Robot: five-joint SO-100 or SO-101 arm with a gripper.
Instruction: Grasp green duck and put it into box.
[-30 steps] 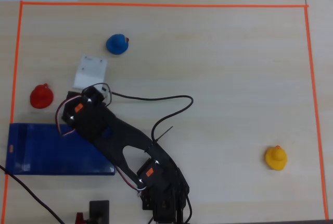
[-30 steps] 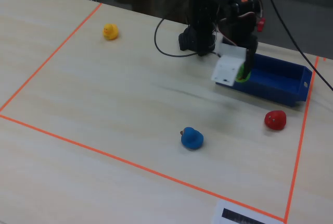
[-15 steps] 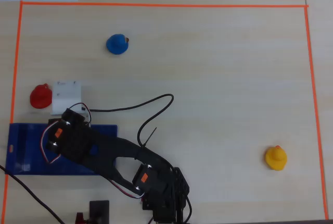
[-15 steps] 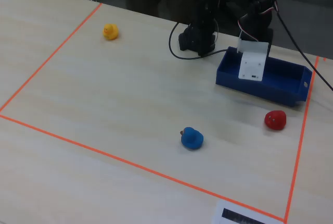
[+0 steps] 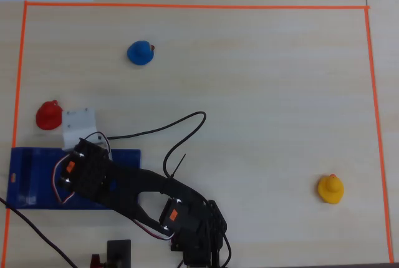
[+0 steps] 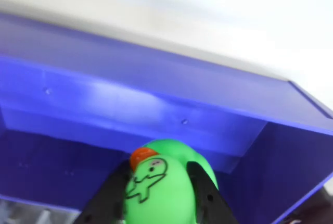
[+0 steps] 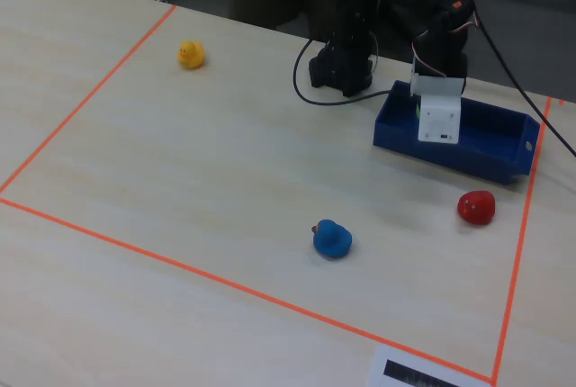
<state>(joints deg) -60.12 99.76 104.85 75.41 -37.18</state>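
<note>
In the wrist view my gripper is shut on the green duck, a black finger on each side. The duck has an orange beak and a drawn face, and hangs over the inside of the blue box. In the overhead view the arm covers the right part of the box at the lower left; the duck is hidden there. In the fixed view the gripper reaches down into the box at the right, and only a sliver of green shows.
A blue duck sits mid-table. A red duck lies just outside the box. A yellow duck is far off. Orange tape bounds the workspace. A black cable loops near the arm.
</note>
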